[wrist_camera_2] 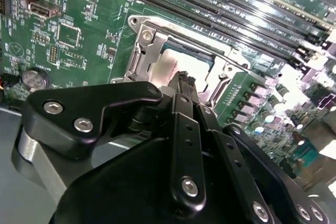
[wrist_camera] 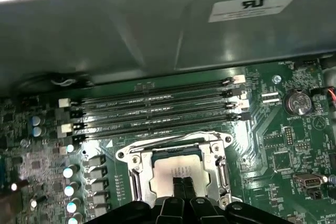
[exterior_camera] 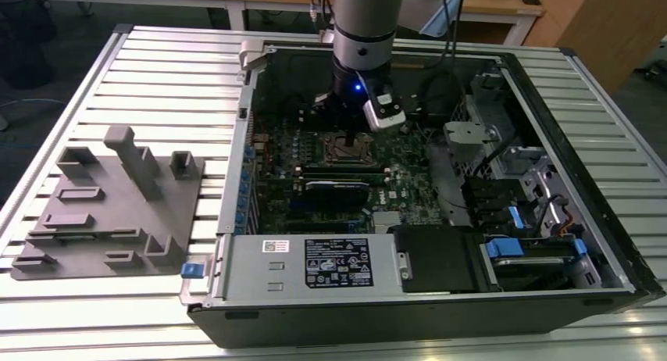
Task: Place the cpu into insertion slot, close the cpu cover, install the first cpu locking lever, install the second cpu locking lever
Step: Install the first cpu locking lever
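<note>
One cpu (wrist_camera: 181,169) under one end effector (wrist_camera: 182,182)

Place: lab/workshop | cues: slatted aluminium table (exterior_camera: 156,72), opened computer case (exterior_camera: 417,298), grey fixture (exterior_camera: 115,205)

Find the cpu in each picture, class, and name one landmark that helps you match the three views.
Exterior view: cpu mid-board, just below the hand.
Second wrist view: cpu inside the silver cpu cover, behind the hand's fingertips.
First wrist view: cpu centred in the cover.
Shared landmark: long black memory slots alongside.
</note>
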You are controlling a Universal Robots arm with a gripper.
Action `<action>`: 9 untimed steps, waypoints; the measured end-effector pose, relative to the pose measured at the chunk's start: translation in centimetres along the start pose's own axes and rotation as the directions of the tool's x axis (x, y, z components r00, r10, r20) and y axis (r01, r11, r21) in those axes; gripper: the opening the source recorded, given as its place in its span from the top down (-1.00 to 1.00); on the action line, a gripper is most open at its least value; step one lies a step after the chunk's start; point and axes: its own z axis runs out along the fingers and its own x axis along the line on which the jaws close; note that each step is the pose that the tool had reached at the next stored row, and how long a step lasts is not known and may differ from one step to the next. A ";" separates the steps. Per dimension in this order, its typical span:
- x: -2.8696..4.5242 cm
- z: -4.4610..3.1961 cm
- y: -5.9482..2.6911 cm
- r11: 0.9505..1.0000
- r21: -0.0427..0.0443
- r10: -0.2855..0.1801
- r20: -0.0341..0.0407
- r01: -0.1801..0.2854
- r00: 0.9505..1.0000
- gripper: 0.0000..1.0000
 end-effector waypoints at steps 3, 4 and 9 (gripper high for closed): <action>0.01 0.01 -0.02 0.999 -0.001 -0.042 -0.003 0.042 0.999 0.79; 0.02 0.02 -0.02 0.998 -0.002 -0.058 -0.004 0.058 0.998 0.79; 0.02 0.03 -0.03 0.993 -0.004 -0.120 -0.007 0.120 0.993 0.79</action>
